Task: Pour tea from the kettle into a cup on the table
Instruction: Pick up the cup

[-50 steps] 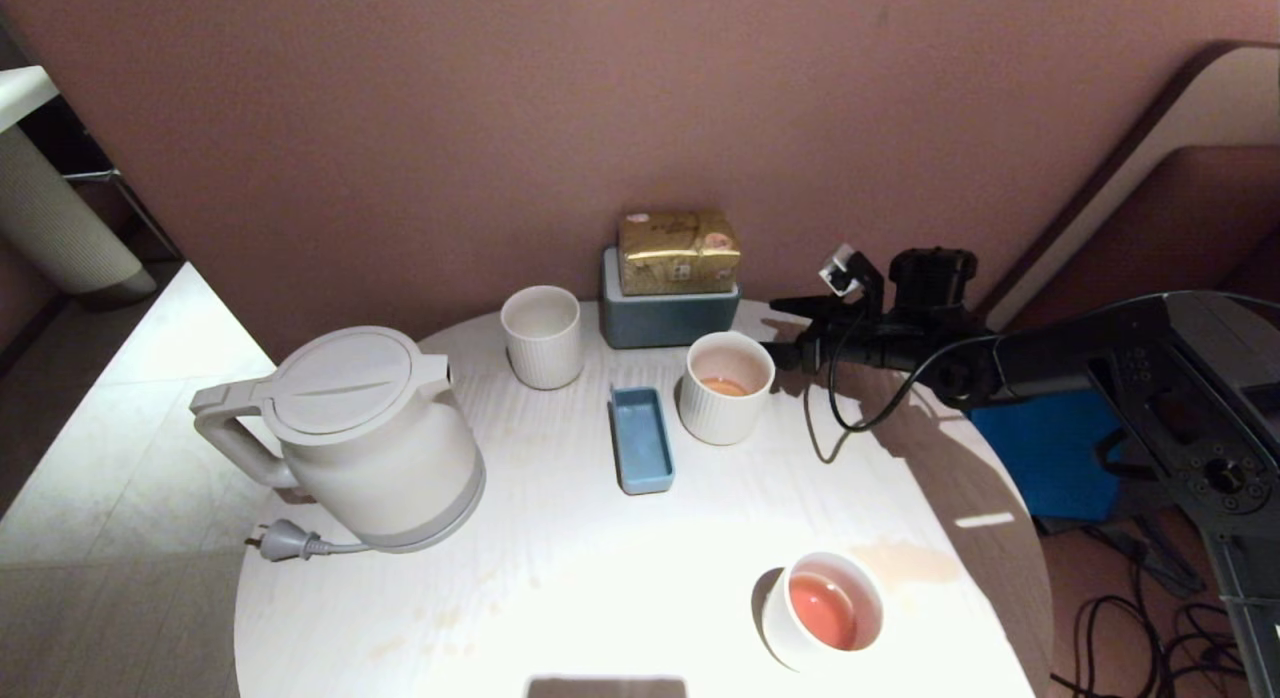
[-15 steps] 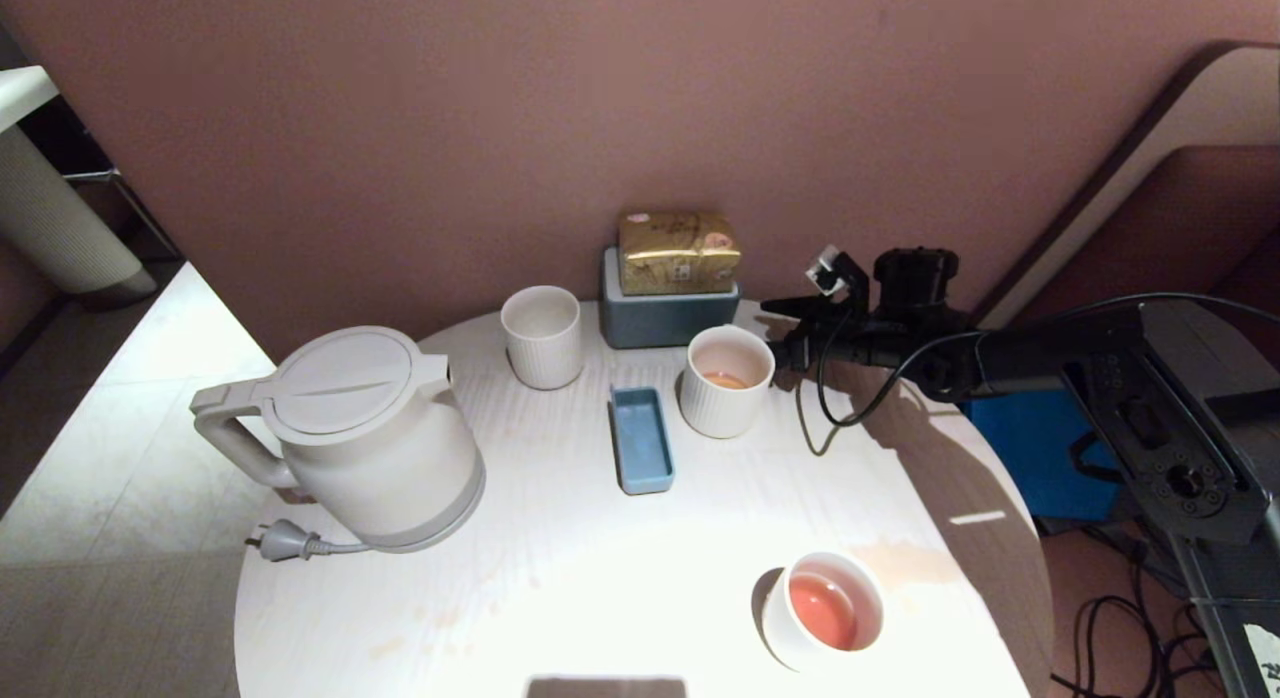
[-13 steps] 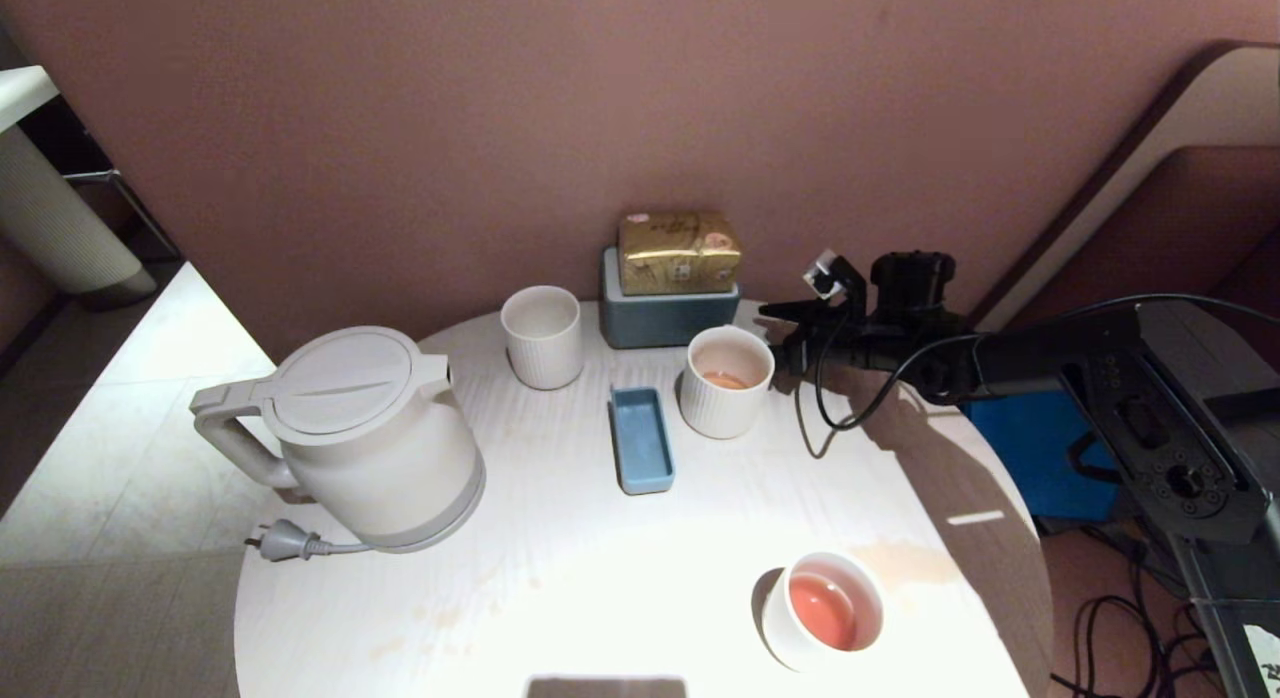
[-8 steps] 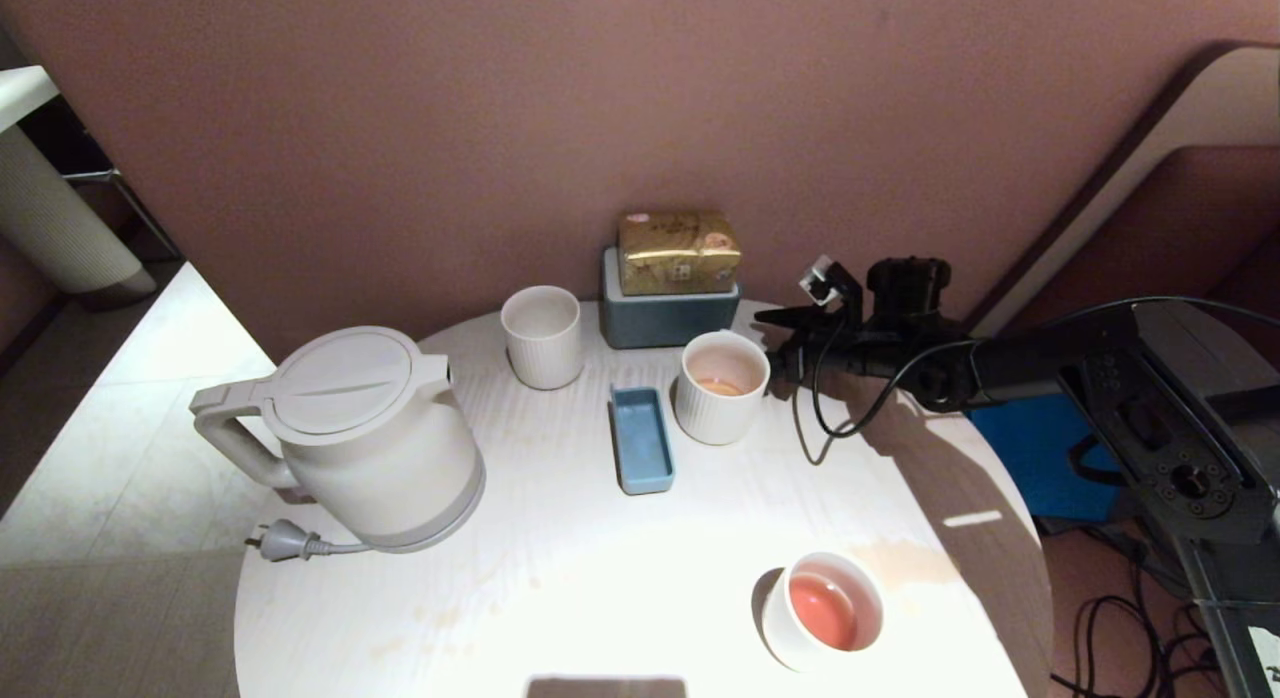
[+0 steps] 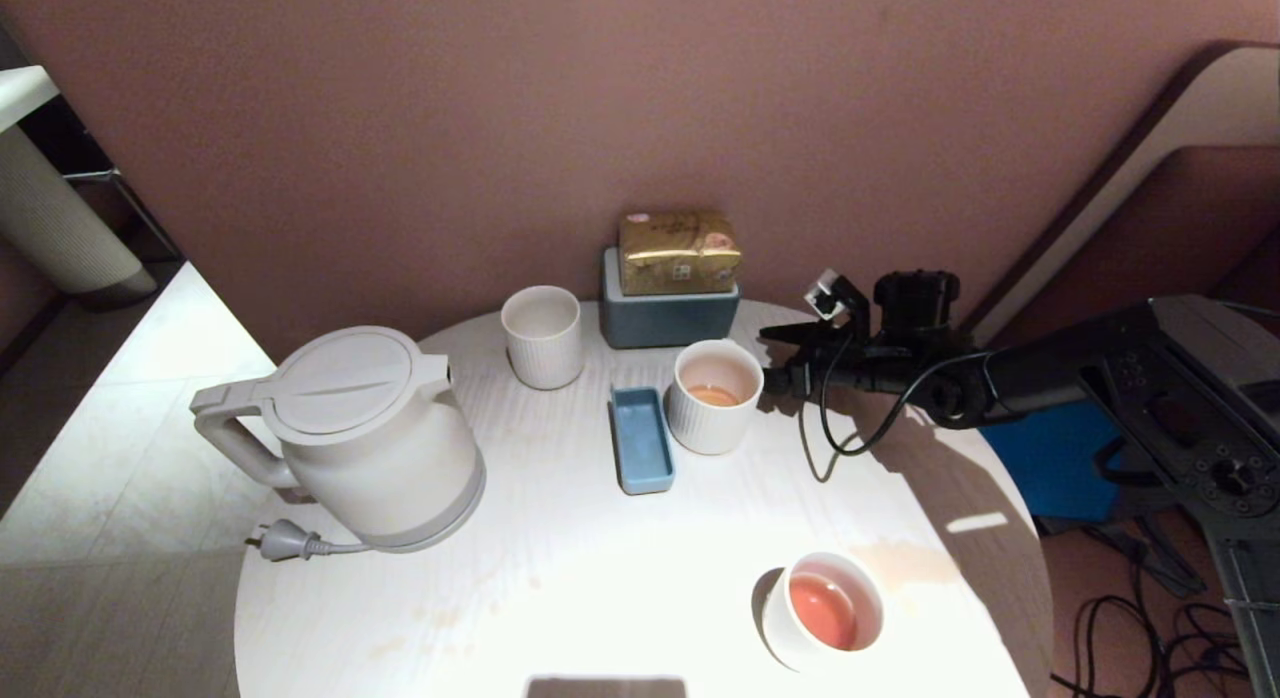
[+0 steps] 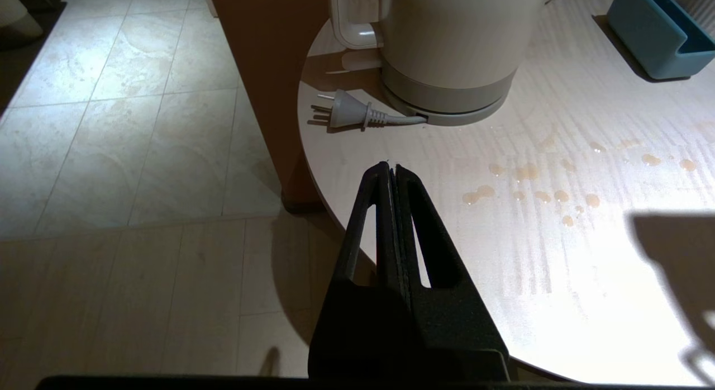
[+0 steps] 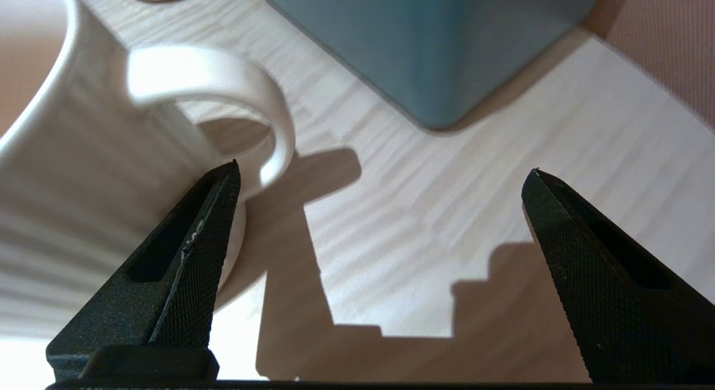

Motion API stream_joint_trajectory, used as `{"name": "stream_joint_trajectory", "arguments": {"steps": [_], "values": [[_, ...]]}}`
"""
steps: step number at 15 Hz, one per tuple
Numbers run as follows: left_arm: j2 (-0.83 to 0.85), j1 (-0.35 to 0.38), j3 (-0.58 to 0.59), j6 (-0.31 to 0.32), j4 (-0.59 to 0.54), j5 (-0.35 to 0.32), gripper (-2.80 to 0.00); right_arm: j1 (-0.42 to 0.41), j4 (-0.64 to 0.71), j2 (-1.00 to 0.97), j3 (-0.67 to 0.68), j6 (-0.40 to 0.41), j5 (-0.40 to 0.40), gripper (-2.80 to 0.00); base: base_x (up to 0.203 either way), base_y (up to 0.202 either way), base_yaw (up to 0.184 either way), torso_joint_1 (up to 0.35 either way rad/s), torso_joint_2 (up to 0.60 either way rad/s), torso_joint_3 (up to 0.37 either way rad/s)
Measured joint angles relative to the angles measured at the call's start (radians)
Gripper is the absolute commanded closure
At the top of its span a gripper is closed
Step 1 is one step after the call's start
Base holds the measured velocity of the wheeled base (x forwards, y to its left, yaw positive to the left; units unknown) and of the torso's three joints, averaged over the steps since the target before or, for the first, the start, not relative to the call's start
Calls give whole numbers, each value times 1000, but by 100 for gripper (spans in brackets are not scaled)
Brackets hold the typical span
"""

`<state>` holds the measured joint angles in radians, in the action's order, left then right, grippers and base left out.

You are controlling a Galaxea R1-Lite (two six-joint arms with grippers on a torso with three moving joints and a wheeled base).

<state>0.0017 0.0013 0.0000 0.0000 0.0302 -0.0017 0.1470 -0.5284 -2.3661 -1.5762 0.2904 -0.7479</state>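
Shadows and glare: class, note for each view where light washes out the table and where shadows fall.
Head view: glare bleaches the table near the front edge; the right arm's shadow darkens its right side. Left wrist view: bright patch right of the shut left gripper, dark shadow at the right edge. Right wrist view: the open right gripper casts hard shadows beside the cup.

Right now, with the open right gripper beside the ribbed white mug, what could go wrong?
The right gripper is open, one fingertip against the squat ribbed white mug by its handle. A push might slide it into the small blue tray or slosh its pale orange tea onto the round white table.
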Motion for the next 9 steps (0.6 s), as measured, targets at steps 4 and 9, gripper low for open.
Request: {"name": "stream_joint_trajectory", "arguments": {"steps": [4, 9], "values": [[0, 0, 0, 0, 0, 0, 0, 0, -48, 60, 121, -1, 1, -280, 0, 0, 0, 0, 0, 0], [0, 0, 0, 0, 0, 0, 0, 0, -73, 130, 239, -4, 1, -280, 0, 0, 0, 0, 0, 0]]}}
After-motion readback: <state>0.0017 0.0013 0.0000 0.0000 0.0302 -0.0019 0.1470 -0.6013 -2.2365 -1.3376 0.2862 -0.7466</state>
